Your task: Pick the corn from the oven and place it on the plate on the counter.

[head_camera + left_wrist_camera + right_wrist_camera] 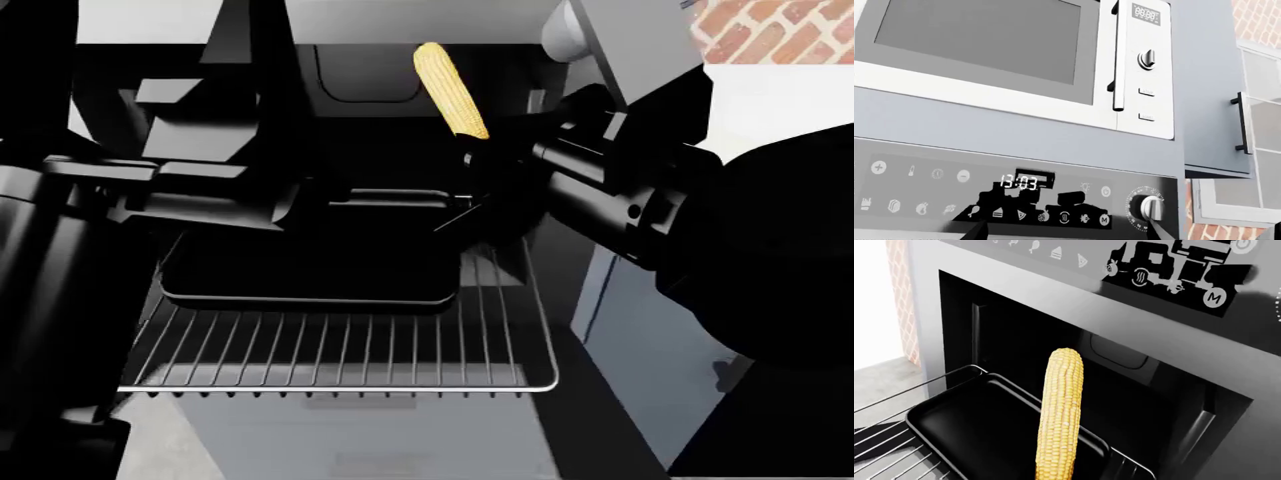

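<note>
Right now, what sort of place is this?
Likely a home kitchen: a built-in oven with pulled-out wire rack, a microwave stacked above it, and brick wall beside.

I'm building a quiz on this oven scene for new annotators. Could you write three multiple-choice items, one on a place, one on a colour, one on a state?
1. Where is the corn?
A. Lying in the tray
B. Held up above the tray
C. On the wire rack

2. What colour is the tray?
A. Silver
B. White
C. Black

3. How does the wire rack sit?
A. Pulled out from the oven cavity
B. Pushed fully inside
C. Removed and lying on the floor

Answers: 1 B, the cob stands clear above the tray at the right gripper. 2 C, the tray is black on the silver rack. 3 A, the rack juts forward with the tray on it.
</note>
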